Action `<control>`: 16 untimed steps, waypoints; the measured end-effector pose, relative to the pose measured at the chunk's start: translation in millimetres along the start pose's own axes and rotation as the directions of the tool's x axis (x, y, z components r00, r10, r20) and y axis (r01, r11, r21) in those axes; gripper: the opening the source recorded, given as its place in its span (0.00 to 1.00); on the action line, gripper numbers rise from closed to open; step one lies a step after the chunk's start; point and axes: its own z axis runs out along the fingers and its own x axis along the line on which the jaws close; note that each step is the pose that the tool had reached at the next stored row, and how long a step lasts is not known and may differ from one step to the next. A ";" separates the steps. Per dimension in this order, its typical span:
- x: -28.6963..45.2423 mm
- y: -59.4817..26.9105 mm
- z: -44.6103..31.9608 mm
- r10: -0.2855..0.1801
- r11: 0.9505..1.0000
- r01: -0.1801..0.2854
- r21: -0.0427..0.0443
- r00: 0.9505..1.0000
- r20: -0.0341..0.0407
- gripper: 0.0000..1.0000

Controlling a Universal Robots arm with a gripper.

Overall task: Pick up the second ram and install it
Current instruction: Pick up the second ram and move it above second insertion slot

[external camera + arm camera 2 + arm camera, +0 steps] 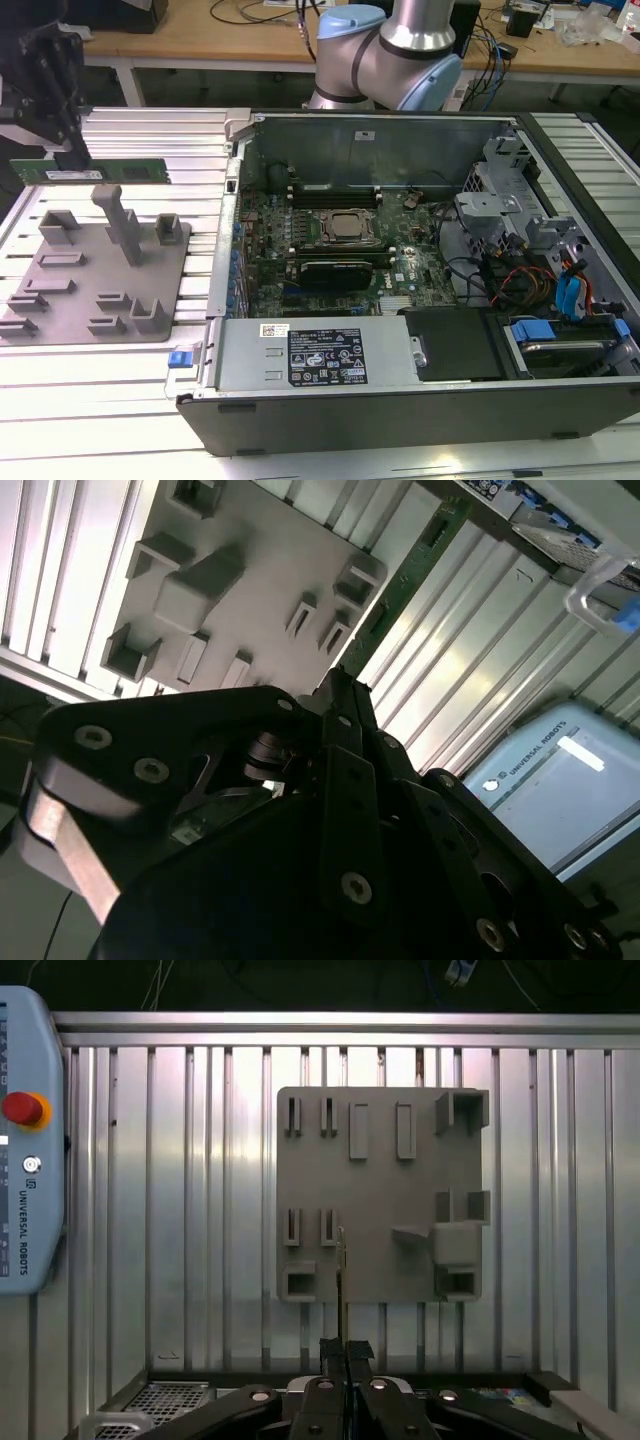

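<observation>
While the exterior view is watched, the second ram (125,171) is seen gripped near its middle by the claw (78,160), whose fingers are clamped shut on the stick. The green stick is held level and on edge at the exterior view's left. It is placed by the far side of the grey fixture plate (100,270) and well apart from the open computer case (400,425). The stick is held in the air and is not touching the plate.

In the first wrist view the stick (343,1270) is caught edge-on as a thin line. It runs out from between the closed fingertips of the claw (345,1352), past a pair of small slots near the plate's (380,1180) edge. In the second wrist view the stick (405,575) is shown slanting away from the dark claw (340,685), with the plate (260,570) alongside it.

The plate is laid flat on the ribbed metal tabletop (90,400), and grey blocks and one tall post (122,225) are raised from it. Inside the case the green motherboard (270,225) is exposed, with the processor socket (345,228) at its middle and a black card (340,270) seated just beside it. A teach pendant (30,1160) with a red button (22,1108) is lying on the tabletop, well apart from the plate. The arm's pale blue joint (350,40) is seen behind the case.
</observation>
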 end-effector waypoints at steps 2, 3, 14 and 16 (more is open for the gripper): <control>0.0 -9.5 -0.2 0.000 1.000 0.000 0.000 1.000 0.000 0.09; 0.0 -13.2 -0.4 0.000 1.000 0.000 0.000 1.000 0.000 0.09; 0.1 -50.4 -1.4 0.000 1.000 0.000 0.000 1.000 0.000 0.09; 0.1 -56.6 -1.4 0.000 1.000 0.000 0.000 1.000 0.000 0.09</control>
